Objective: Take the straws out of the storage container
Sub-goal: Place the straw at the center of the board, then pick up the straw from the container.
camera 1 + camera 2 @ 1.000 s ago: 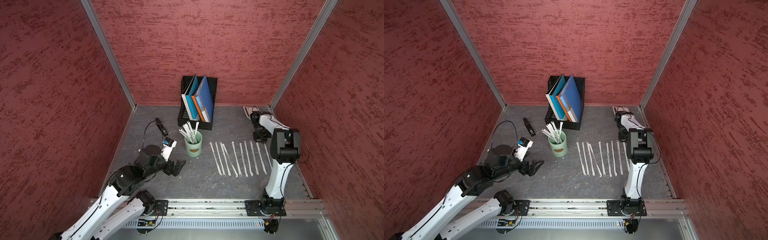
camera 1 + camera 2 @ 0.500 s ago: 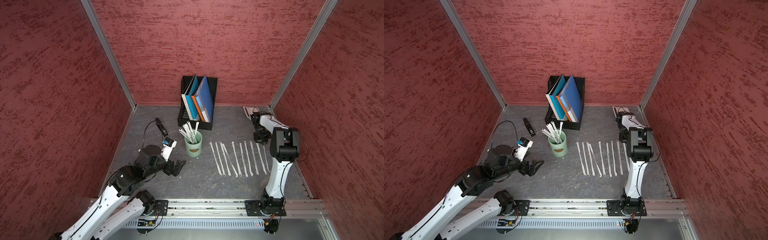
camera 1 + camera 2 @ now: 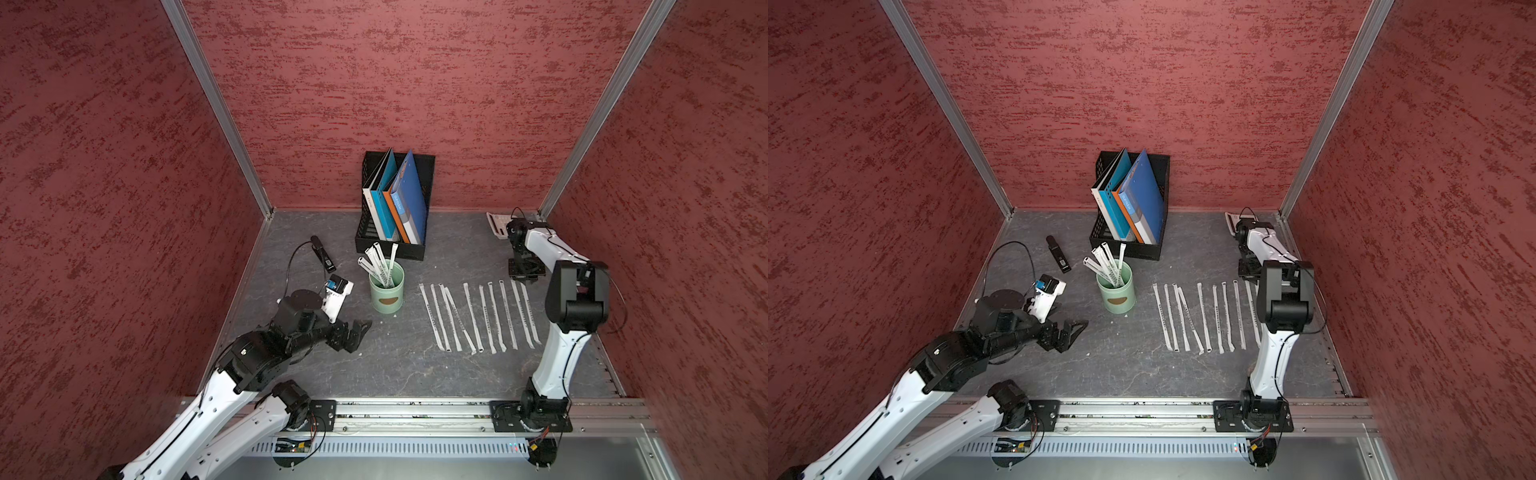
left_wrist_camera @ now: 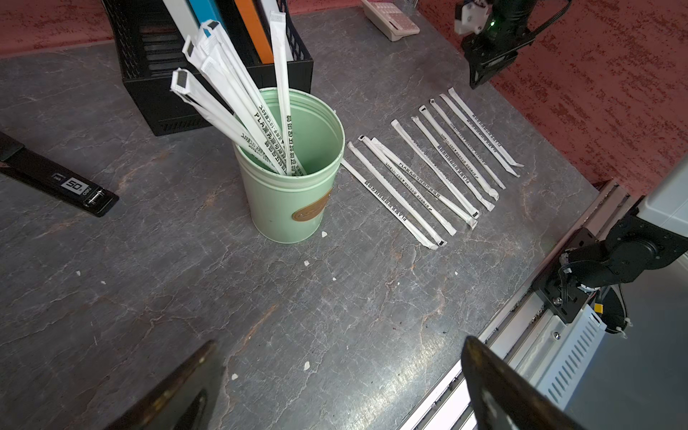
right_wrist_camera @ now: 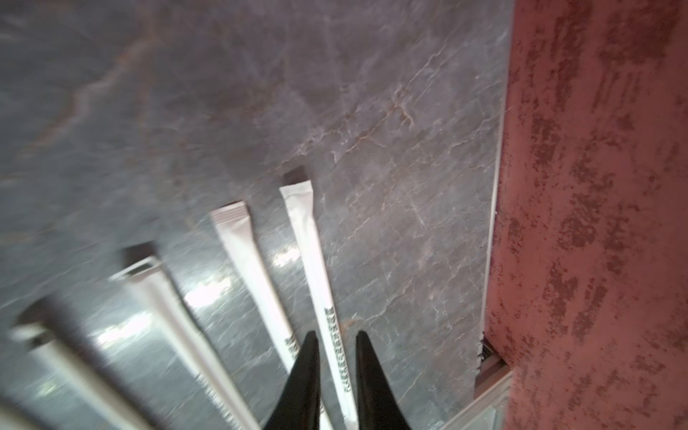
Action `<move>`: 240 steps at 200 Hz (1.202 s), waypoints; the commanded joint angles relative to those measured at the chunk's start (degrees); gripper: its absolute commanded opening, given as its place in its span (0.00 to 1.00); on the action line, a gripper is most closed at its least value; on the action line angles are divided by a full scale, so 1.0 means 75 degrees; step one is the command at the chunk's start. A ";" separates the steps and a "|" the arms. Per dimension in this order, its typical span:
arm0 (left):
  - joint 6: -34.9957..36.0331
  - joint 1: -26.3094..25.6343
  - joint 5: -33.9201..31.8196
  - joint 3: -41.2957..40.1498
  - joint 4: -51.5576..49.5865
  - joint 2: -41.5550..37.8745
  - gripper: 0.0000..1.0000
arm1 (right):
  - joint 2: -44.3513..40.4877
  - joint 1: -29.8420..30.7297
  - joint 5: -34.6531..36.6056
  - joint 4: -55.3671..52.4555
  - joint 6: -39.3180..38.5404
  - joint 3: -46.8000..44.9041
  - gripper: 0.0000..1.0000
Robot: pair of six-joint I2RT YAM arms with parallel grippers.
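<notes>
Grey marbled tabletop (image 3: 395, 374), red textured walls. Storage container (image 3: 386, 293), a pale mint cup w/ brown oval label, stands upright just in front of the black file rack (image 3: 395, 216). A few straws (image 4: 238, 108) in white printed wrappers lean out of it. The rest lie flat in a row (image 3: 482, 316) on the table to its right. Left gripper (image 4: 338, 340) is spread wide near the cup, nothing held. Right gripper (image 5: 335, 333) has its fingers narrowly apart, straddling the outermost straw (image 5: 316, 260) of the row; contact w/ it can't be told.
</notes>
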 commanded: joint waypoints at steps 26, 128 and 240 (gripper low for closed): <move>-0.0021 0.0033 0.0109 0.0058 0.0090 -0.0060 0.99 | -0.2205 0.2575 -0.1026 0.0827 0.0636 -0.0318 0.25; -0.0052 0.0034 -0.0155 0.0036 0.0124 -0.0119 0.99 | -0.0600 0.5309 -0.3957 0.3313 0.1519 0.1347 0.40; -0.0037 0.0038 -0.0131 0.0036 0.0124 -0.0042 1.00 | 0.0403 0.5494 -0.4276 0.3215 0.1556 0.2217 0.40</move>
